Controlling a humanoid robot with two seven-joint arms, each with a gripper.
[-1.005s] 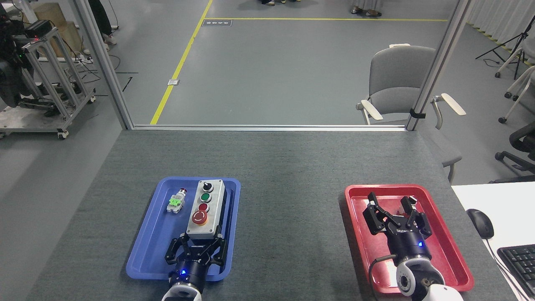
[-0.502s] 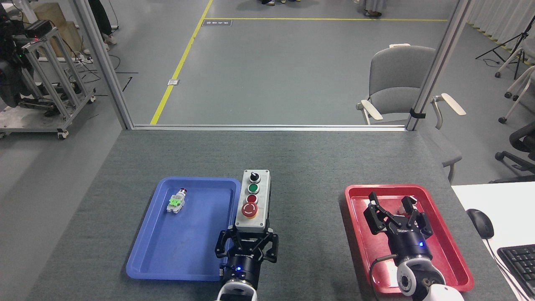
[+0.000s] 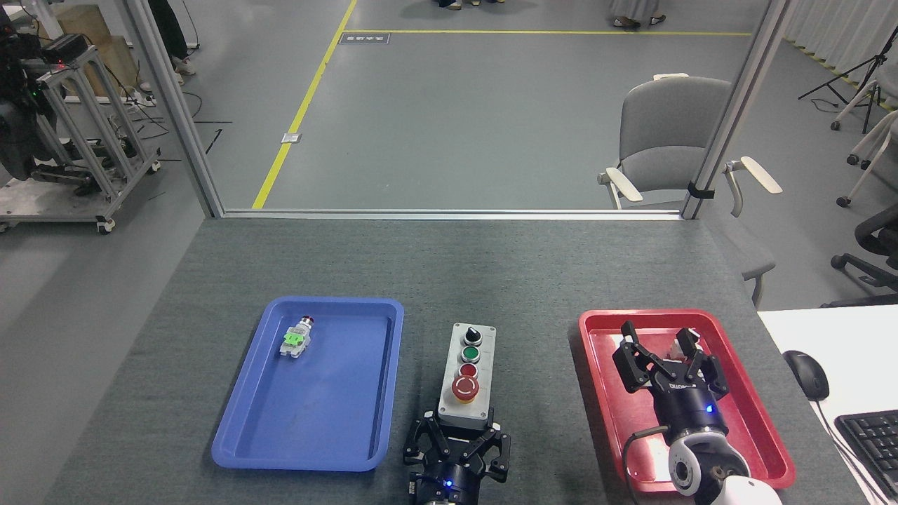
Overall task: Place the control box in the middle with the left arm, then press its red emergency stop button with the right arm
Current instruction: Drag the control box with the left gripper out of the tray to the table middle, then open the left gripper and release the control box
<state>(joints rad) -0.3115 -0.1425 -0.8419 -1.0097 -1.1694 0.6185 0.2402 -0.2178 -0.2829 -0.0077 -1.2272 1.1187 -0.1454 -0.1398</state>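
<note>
Currently, your left gripper point(image 3: 457, 449) has its fingers closed around the near end of the box point(image 3: 468, 376), which is still being carried just above bare tabletop point(image 3: 491, 280) between the blue tray point(image 3: 242, 449) and red tray point(image 3: 596, 337). Placement looks nearly done; lowering, release and the press remain. Long axis runs straight away from that gripper, knob farthest, stop button point(image 3: 465, 387) nearest. Your right gripper point(image 3: 663, 358), fingers apart and empty, hovers over the red tray, right of the box.
</note>
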